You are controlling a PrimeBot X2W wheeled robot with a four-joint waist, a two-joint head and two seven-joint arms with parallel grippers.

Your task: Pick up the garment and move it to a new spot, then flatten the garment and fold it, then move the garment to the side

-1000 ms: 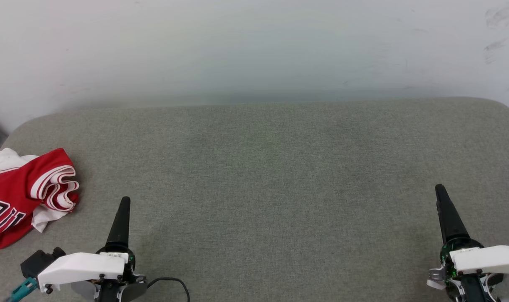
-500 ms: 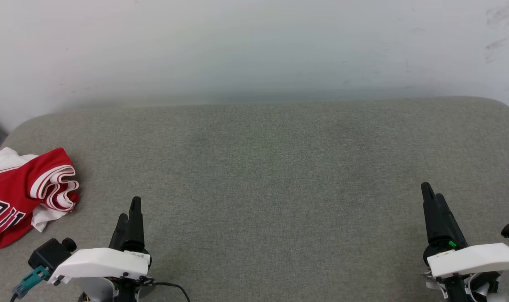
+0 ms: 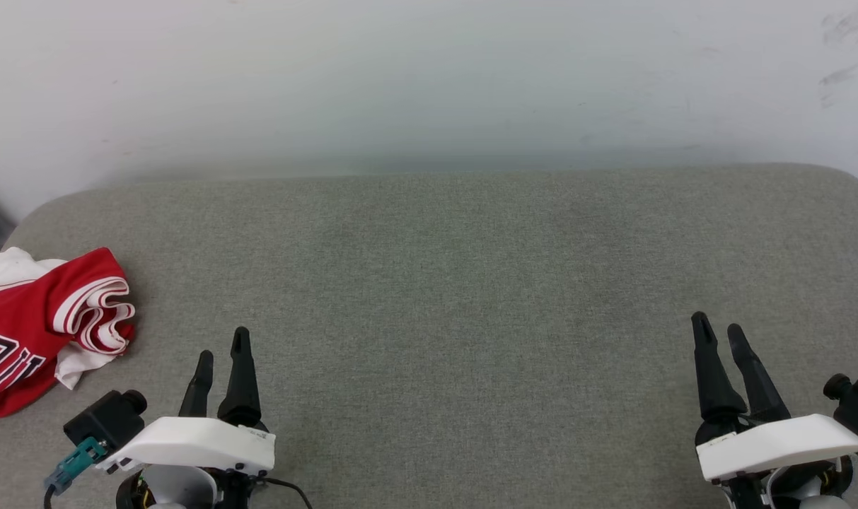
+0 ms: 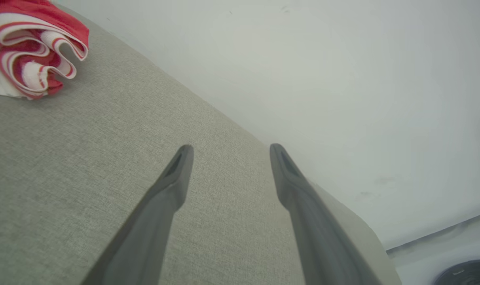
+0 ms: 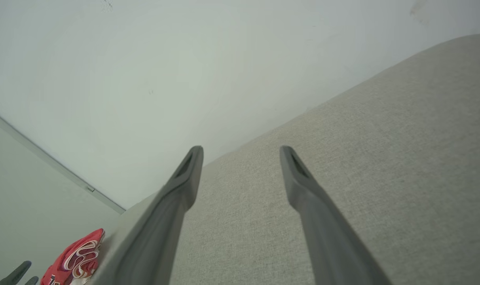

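The garment (image 3: 29, 329), a red jersey with white sleeves, striped trim and black letters, lies crumpled at the far left of the grey cushioned surface (image 3: 443, 283). Its striped folds show at the top left of the left wrist view (image 4: 34, 47) and small at the bottom left of the right wrist view (image 5: 75, 261). My left gripper (image 3: 222, 343) stands open at the lower left, to the right of the garment and apart from it. At the lower right my right gripper (image 3: 717, 329) is open too. Both hold nothing.
A pale wall (image 3: 429, 85) rises right behind the surface's rounded back edge. The surface's left corner curves off just behind the garment. A black cable (image 3: 291, 484) trails from the left wrist.
Both wrists have rolled, so each gripper's two fingers now show side by side instead of edge-on. The left gripper drifted slightly right, the right gripper slightly left. The garment has not moved.
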